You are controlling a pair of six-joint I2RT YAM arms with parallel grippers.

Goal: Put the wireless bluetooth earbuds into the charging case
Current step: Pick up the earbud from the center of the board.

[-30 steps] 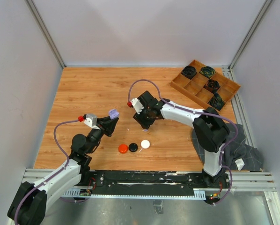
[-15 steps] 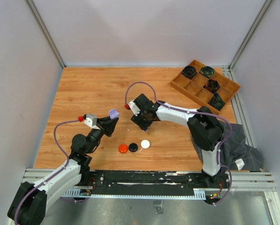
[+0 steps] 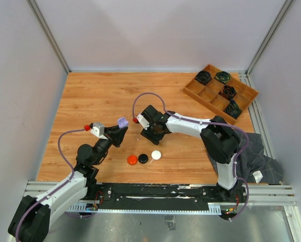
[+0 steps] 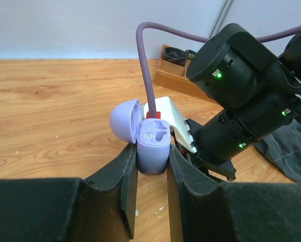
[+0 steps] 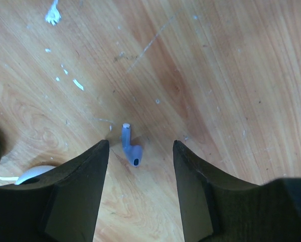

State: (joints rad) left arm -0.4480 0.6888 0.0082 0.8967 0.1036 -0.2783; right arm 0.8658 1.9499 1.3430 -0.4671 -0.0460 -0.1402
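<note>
The left gripper clamps the open-lidded pale purple charging case, its sockets bare, and the right gripper stands apart astride a pale purple earbud on the table, visible only from the right wrist, while the top view shows a tray of black coiled bundles.

Top cam sits high above and behind the arm bases, tilted down over the whole tabletop. All four edges are in shot, so it's pretty far out. Left wrist cam rides low behind its own fingers, looking across toward the far right corner. It's close on the charging case and right arm, both also in the top view, plus the tray. Right wrist cam stares nearly straight down, super close to the wood mid-tabletop, which the top cam covers too.
</note>
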